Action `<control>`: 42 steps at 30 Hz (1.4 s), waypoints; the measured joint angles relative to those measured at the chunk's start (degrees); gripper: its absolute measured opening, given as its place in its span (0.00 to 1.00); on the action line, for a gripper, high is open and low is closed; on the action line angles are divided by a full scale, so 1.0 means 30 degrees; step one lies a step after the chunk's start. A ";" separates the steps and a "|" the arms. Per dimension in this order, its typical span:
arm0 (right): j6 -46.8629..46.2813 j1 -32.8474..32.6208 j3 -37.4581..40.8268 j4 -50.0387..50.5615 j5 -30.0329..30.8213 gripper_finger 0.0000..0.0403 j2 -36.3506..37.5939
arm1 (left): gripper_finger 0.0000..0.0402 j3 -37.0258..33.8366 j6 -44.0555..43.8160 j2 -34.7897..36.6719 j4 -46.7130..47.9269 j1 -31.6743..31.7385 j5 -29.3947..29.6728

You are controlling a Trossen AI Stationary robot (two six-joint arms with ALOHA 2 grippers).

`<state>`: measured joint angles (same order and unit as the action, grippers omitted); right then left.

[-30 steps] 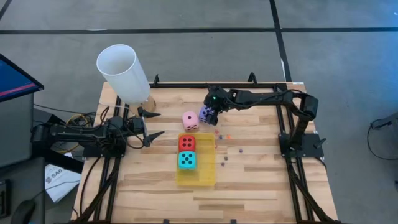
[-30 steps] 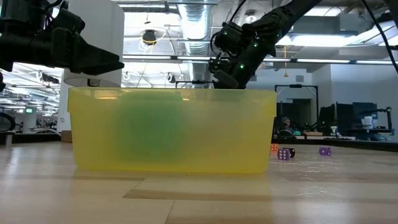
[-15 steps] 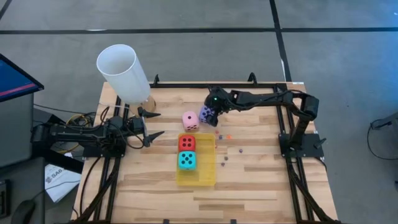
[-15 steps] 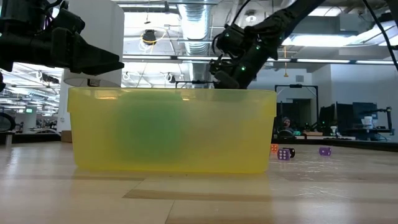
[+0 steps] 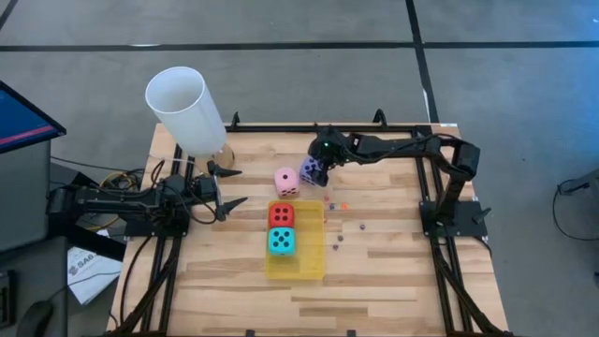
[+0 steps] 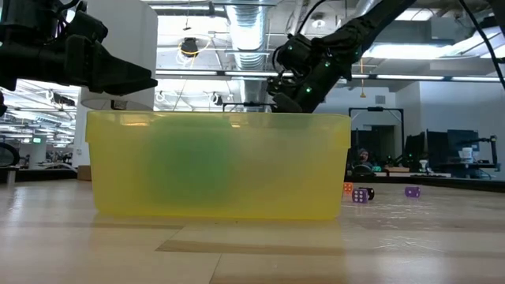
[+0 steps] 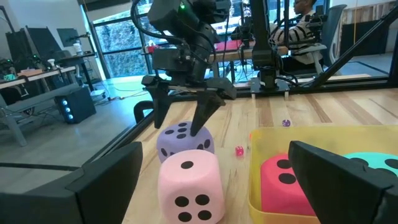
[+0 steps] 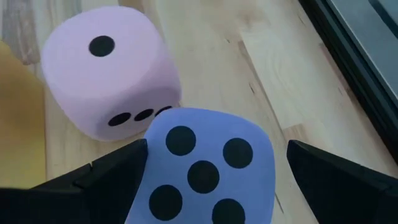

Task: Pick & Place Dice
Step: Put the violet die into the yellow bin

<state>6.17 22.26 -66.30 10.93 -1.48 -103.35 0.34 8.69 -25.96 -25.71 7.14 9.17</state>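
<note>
Sitting in the yellow tray point(image 5: 298, 269) are red and cyan dice; beside it, the right gripper point(image 7: 185, 119) straddles the purple die point(image 8: 205, 168), jaws apart, pink untouched.

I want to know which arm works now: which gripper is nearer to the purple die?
The right gripper: it hangs open just above the purple die, fingers straddling it. The left gripper waits open at the table's left side, beyond the pink die.

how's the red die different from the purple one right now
The red die sits inside the yellow tray; the purple die sits on the bare table. The open right gripper straddles the purple die; no gripper is near the red one. Both are big cubes with dark pips.
</note>
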 joint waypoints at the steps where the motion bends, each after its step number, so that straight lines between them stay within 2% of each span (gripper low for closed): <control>1: 0.0000 0.0007 0.0000 -0.0005 0.0000 0.95 0.0009 | 0.98 0.0003 0.0000 -0.0005 0.0006 0.0007 0.0000; 12: -0.1399 -0.0473 -0.0313 0.0290 0.0249 0.95 0.1407 | 0.98 0.0000 0.0000 -0.0006 -0.0001 0.0007 0.0007; 20: -0.3075 -0.1449 -0.0291 0.1188 0.1942 0.95 0.1173 | 0.98 0.0000 0.0000 -0.0005 0.0005 0.0006 0.0001; 26: -0.3424 -0.1465 -0.0301 0.1089 0.2088 0.95 0.1195 | 0.98 0.0002 0.0000 -0.0006 0.0006 0.0005 0.0000; 35: -0.3439 -0.0868 0.1159 -0.1486 0.1996 0.95 0.0848 | 0.98 0.0000 -0.0046 -0.0004 -0.0001 0.0000 0.0000; 42: -0.3468 -0.0897 0.1289 -0.1808 0.1902 0.95 0.0321 | 0.98 0.0000 -0.0051 -0.0006 -0.0009 0.0003 0.0003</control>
<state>-4.23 19.57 -62.44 5.51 4.23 -102.39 0.34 8.54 -25.98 -25.74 7.14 9.18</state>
